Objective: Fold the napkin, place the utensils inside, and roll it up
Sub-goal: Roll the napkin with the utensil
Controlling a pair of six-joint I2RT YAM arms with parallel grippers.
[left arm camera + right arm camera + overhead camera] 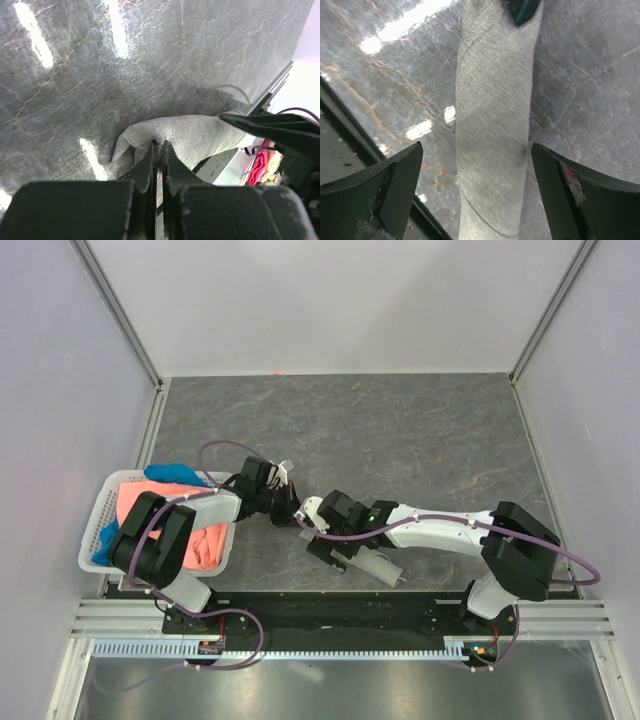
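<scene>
Arms meet over the near middle of the table in the overhead view, where the napkin lies as a rolled grey tube under the right gripper, with the left gripper close by. The left wrist view shows the left gripper's fingers pressed almost together at the roll's end; whether they pinch any cloth cannot be told. In the right wrist view the right gripper is spread wide and holds nothing, the roll lying lengthwise between its fingers.

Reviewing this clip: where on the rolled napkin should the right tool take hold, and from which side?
Mid-length of the napkin, from straight above, closing across its narrow width. It lies flat on the table as a long, even tube, and the open right tool straddles it with one finger on each side, so a plain squeeze there should hold the roll together.
</scene>
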